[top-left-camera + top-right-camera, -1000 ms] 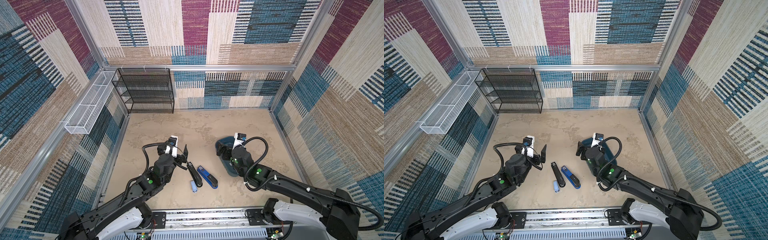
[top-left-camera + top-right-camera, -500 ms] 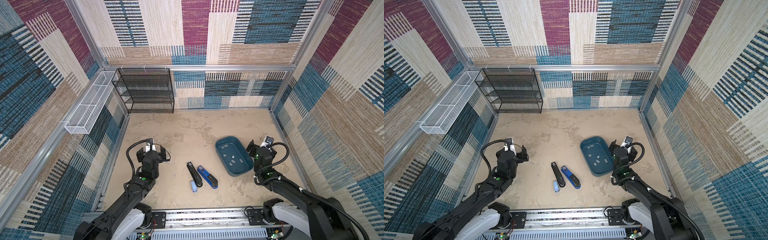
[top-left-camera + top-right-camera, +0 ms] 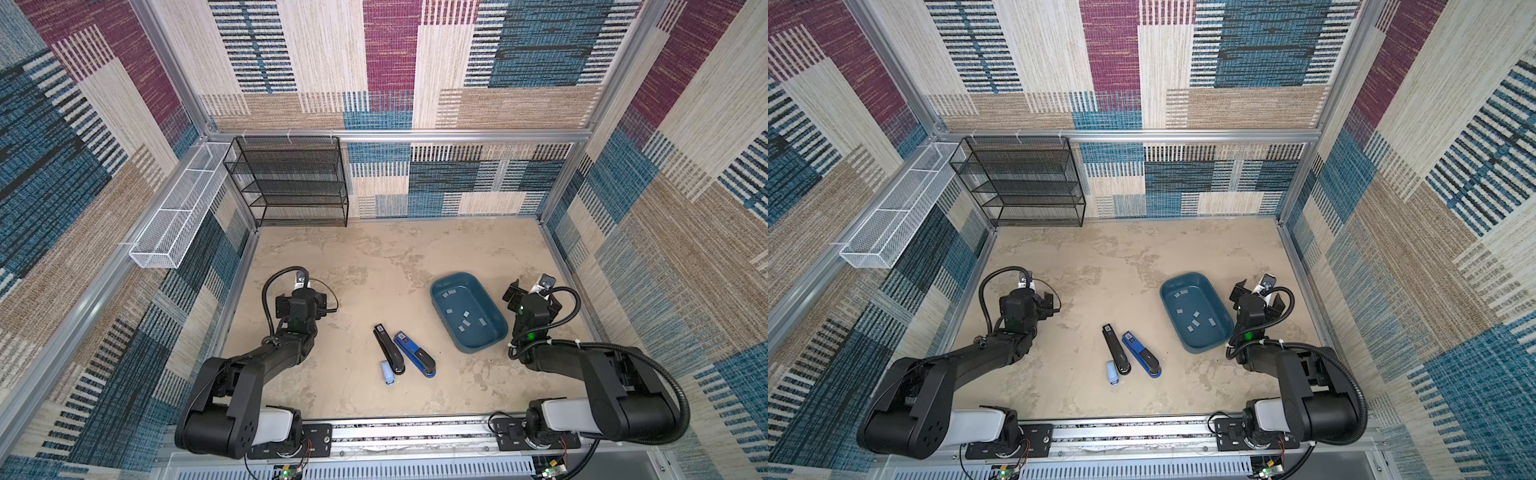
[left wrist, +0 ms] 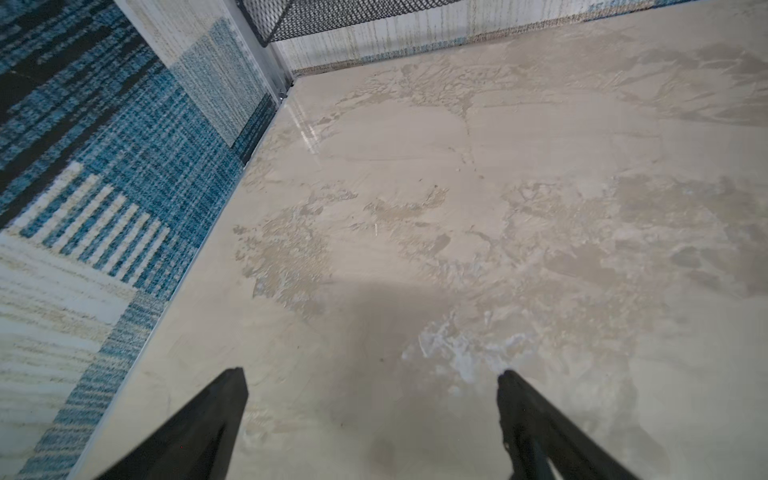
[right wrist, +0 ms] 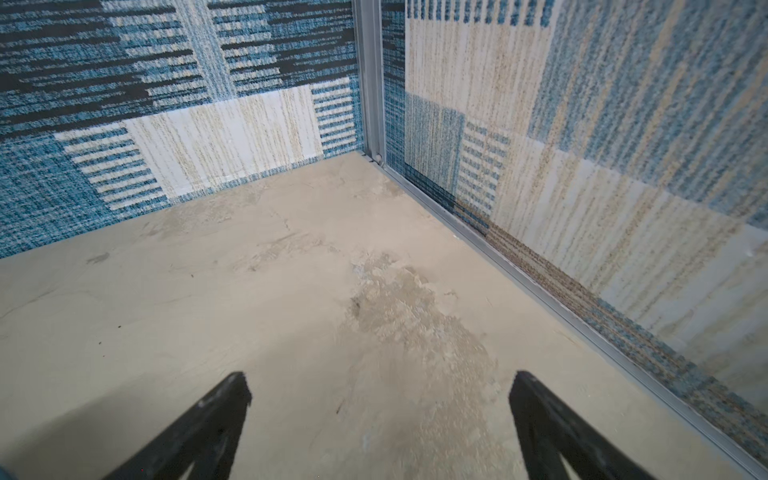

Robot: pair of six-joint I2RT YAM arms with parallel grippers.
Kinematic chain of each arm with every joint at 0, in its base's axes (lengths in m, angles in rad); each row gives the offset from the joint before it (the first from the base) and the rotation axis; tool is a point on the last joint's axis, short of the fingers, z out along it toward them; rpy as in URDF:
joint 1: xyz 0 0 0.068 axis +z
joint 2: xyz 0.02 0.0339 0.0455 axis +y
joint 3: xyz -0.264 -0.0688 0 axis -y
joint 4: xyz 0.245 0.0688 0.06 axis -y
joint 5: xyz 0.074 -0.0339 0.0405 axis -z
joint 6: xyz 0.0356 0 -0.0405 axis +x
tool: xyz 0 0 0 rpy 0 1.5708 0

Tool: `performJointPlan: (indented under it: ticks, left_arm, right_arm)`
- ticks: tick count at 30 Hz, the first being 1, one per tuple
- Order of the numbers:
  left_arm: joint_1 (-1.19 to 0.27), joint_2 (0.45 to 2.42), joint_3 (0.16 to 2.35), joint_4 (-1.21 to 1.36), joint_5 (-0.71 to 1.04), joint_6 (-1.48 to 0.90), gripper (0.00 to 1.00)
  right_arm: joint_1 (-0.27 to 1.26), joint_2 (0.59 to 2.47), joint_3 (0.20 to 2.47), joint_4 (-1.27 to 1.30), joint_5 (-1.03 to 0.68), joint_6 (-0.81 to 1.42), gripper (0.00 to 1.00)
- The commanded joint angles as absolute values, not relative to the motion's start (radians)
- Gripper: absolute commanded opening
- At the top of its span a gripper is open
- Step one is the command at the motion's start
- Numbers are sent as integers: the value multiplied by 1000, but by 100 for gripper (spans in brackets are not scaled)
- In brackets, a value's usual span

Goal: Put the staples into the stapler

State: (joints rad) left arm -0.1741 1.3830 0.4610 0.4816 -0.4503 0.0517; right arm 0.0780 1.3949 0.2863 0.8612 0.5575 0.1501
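Flat light-grey metal staples (image 3: 466, 322) loose in teal plastic tray (image 3: 478, 344), just beside right fingers (image 5: 199, 428); left fingers (image 4: 199, 424) well apart. Both wide open, empty. Staples prob. light, stiff, slippery, snap-prone: pinch across long edges.

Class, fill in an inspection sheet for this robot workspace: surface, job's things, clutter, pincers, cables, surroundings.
Surface: beige mottled tabletop, darker patches.
Job's things: small grey metal staple strips loose in the teal plastic tray; black stapler and blue stapler side by side, left of it.
Clutter: small pale-blue oblong item by the black stapler.
Pincers: left pincer open, empty; right pincer open, empty.
Cables: a black ribbed hose loops at each wrist.
Surroundings: black mesh shelf rack, white wire basket, patterned carpet walls.
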Motion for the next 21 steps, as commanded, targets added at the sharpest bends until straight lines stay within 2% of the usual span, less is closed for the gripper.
performJointPlan:
  ticks: [1,2,3,4,5,6,7,9,16,18,21]
  left_arm:
    - [-173,1429,494,555,-379,130,95]
    - [-173,1439,495,575,-375,138,95]
    - [-172,1453,497,597,-376,143,95]
    - [-168,1465,503,602,-377,129,97]
    - [-163,1476,507,602,-365,102,98]
    - [-149,1510,496,694,-336,116,99]
    - [-145,1518,506,698,-390,88,99]
    - [-105,1515,515,653,-346,44,99]
    - [-24,1506,449,741,-201,-12,99]
    - [-11,1549,409,870,-185,-8,99]
    - [-11,1527,423,798,-181,-16,99]
  right_arm:
    - [73,1474,287,1109,457,75,100]
    - [66,1510,274,1175,421,41,100]
    - [65,1495,329,1027,374,56,100]
    - [62,1531,334,1090,368,31,100]
    - [64,1529,349,1041,360,30,100]
    - [61,1521,343,1056,346,35,100]
    - [60,1518,332,1061,343,36,100]
    - [58,1515,328,1069,335,33,99]
    - [58,1490,242,1206,250,0,100]
    - [58,1482,210,1255,234,-5,100]
    - [58,1482,170,1322,196,-18,100]
